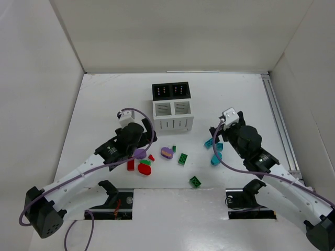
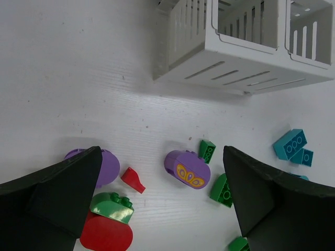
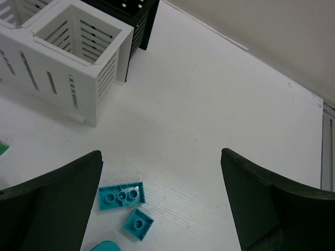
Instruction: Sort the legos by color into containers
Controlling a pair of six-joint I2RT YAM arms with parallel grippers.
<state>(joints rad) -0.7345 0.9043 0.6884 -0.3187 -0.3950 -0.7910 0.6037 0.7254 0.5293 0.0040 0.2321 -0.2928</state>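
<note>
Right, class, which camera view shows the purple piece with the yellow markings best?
The left wrist view: the purple piece lies large and unobstructed there, its yellow markings plain. The top external view shows it only as a small blob. The right wrist view misses it.

White links, black joints and looping purple cables [image 1: 138,110] make up the left arm [image 1: 99,154] and right arm [image 1: 264,159]. The left claw [image 2: 162,149] and right claw [image 3: 160,152] have matte black wedge fingers.

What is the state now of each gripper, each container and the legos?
left gripper, open, holding nothing.
right gripper, open, holding nothing.
white compartments, look empty.
black compartments, inside too dark to tell.
legos, all loose on the table, none sorted.
</note>
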